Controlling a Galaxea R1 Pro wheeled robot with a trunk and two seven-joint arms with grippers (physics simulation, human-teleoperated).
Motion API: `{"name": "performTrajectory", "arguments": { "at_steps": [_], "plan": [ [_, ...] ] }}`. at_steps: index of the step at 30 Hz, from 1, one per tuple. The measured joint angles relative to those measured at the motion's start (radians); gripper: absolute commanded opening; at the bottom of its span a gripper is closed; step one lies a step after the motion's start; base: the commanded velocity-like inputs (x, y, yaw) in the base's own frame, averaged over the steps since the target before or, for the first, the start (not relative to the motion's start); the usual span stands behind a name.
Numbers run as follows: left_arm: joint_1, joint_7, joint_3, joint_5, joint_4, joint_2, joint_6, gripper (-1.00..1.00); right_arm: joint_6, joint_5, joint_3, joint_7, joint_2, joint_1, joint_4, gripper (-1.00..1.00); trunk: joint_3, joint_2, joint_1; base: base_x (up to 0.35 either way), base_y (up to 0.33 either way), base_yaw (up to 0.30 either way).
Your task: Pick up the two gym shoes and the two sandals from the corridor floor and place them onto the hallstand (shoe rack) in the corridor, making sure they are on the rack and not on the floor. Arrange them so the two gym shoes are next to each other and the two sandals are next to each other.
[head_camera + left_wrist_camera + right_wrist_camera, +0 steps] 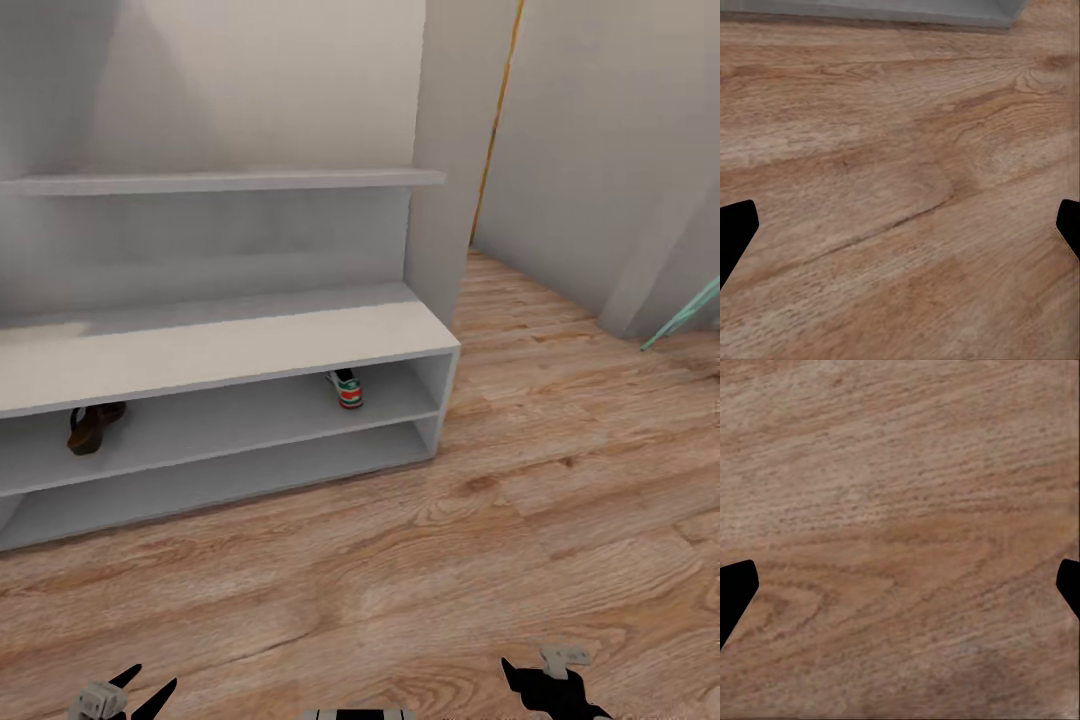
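Note:
The light-grey hallstand [230,345] stands ahead on the left, with a two-tier open base and an upper shelf. One gym shoe [346,389], white with green and red, sits on the base's middle tier near its right end. A dark brown sandal [93,425] lies on the same tier toward the left. My left gripper [140,695] hangs open low over the corridor floor [520,500] at the bottom left. My right gripper [535,685] is open at the bottom right. Both wrist views look down at bare planks between spread fingertips [735,232] [735,592].
A white wall panel [440,150] rises at the hallstand's right end. Beyond it the floor runs back along a wall with an orange vertical strip [497,120]. A teal rod [690,310] leans at the far right.

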Motion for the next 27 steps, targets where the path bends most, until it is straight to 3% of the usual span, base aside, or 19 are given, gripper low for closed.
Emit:
{"name": "performTrajectory", "arguments": {
  "at_steps": [7, 19, 23, 27],
  "plan": [
    [0.000, 0.000, 0.000, 0.000, 0.000, 0.000, 0.000, 1.00, -0.006, -0.014, 0.000, 0.000, -0.009, 0.002, 0.000, 1.00, 0.022, 0.049, -0.027, 0.000, 0.000, -0.268],
    [0.000, 0.018, 0.001, 0.001, 0.001, -0.001, 0.001, 1.00, -0.009, -0.076, 0.000, 0.000, -0.013, 0.003, 0.000, 1.00, 0.060, 0.133, -0.073, 0.000, 0.000, -0.268],
    [0.000, 0.116, 0.002, 0.001, 0.023, -0.002, -0.009, 1.00, -0.010, -0.086, 0.000, 0.000, -0.014, 0.003, 0.000, 1.00, 0.072, 0.161, -0.088, 0.000, 0.000, -0.268],
    [0.000, 0.163, 0.002, 0.001, 0.030, -0.006, -0.012, 1.00, -0.011, -0.088, 0.000, 0.000, -0.017, 0.005, 0.000, 1.00, 0.072, 0.161, -0.088, 0.000, 0.000, -0.268]
  ]
}}
